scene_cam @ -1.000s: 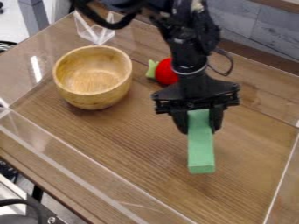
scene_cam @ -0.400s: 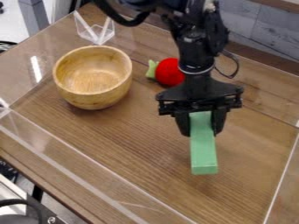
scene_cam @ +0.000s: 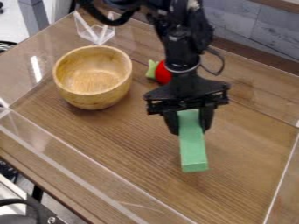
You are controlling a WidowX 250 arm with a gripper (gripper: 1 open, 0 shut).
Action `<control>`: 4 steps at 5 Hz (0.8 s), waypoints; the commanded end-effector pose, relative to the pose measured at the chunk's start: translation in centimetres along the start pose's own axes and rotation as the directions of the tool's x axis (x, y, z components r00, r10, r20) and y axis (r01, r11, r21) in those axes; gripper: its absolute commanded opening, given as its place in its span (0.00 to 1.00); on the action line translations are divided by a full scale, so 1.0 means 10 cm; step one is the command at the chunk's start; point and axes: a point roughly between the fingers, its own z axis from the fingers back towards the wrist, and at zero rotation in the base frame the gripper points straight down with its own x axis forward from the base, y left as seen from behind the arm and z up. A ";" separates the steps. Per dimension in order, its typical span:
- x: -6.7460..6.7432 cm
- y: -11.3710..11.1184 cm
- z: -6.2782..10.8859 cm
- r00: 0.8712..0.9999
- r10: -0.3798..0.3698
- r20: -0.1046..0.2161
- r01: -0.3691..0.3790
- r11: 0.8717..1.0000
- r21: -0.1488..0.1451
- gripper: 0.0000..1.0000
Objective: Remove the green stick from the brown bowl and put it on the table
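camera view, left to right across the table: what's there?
brown bowl → red ball → green stick, its top end in the shut hand.

Single high oblique view over table (scene_cam: 82, 131).

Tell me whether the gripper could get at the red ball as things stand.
Probably not yet: the gripper is shut on the green stick. The red ball sits just behind the arm with nothing over it, so once the stick is released it looks reachable.
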 end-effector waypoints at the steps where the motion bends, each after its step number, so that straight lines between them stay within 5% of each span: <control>1: 0.05 0.02 0.08 0.999 0.035 0.037 -0.034 0.999 -0.028 0.00; 4: -0.10 -0.03 0.04 0.980 0.193 0.042 -0.193 0.981 -0.006 0.00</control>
